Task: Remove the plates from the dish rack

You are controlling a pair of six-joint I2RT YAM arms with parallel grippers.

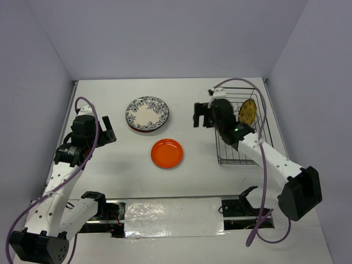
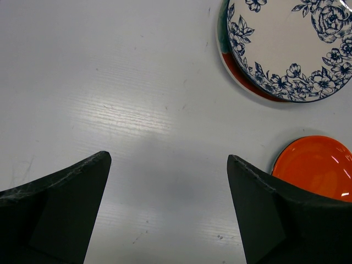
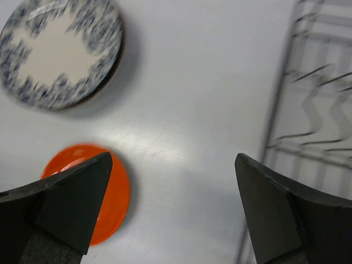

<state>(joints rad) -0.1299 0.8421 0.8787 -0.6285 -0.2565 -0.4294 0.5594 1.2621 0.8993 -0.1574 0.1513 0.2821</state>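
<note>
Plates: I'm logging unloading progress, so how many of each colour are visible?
Blue-flowered white plate: 1
Orange plate: 1
Yellow plate: 1
Red-edged plate under the flowered one: at least 1
Total: at least 4

Stacked floral plate (image 2: 291, 38) near orange plate (image 2: 316, 165)

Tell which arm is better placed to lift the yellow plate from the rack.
Right. The right hand, open, hovers beside the dish rack holding the yellow plate; the left hand, also open, is just beyond the stacked plates.
</note>
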